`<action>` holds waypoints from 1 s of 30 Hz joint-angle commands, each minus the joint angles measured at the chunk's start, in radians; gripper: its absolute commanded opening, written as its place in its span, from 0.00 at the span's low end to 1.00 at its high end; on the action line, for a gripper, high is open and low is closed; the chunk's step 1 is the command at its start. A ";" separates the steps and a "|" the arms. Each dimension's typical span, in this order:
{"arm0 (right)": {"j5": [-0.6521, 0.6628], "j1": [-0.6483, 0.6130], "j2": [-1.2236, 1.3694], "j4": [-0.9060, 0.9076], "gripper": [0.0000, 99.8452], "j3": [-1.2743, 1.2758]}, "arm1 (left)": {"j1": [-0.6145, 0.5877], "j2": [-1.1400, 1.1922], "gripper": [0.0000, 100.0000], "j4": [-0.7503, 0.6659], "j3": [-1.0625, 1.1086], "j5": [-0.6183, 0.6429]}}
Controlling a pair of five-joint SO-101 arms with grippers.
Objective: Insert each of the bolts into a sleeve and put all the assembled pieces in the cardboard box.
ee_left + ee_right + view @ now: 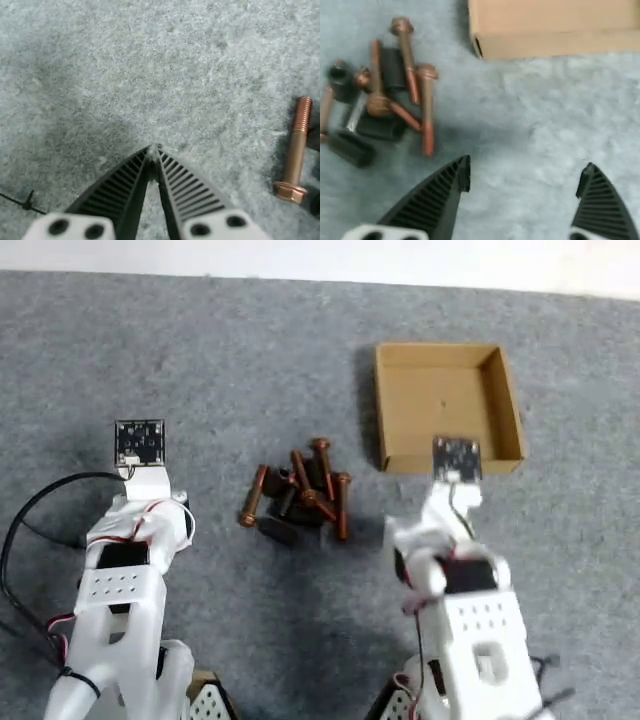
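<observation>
i am holding my right gripper (527, 165) apart, left gripper (152, 148) together, and judging the pile-edge bolt (343, 505) at centre frame wants squaring mid-shank.

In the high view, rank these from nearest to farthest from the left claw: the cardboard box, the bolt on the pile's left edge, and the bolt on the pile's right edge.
1. The leftmost bolt, on the pile's edge facing the left claw.
2. The rightmost bolt, on the pile's far side.
3. The cardboard box, beyond the pile, over by the right arm.
</observation>
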 commanded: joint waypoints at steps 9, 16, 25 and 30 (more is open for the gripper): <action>-0.061 -0.403 0.573 -0.028 0.32 -0.538 | -0.010 0.008 0.01 -0.043 -0.048 0.009; -0.157 -0.501 0.756 -0.061 0.32 -0.720 | -0.010 0.010 0.01 -0.055 -0.048 0.009; -0.311 -0.542 0.901 -0.205 0.32 -0.763 | -0.010 0.010 0.01 -0.055 -0.051 0.011; -0.334 -0.538 0.957 -0.205 0.32 -0.765 | -0.012 0.010 0.01 -0.055 -0.053 0.011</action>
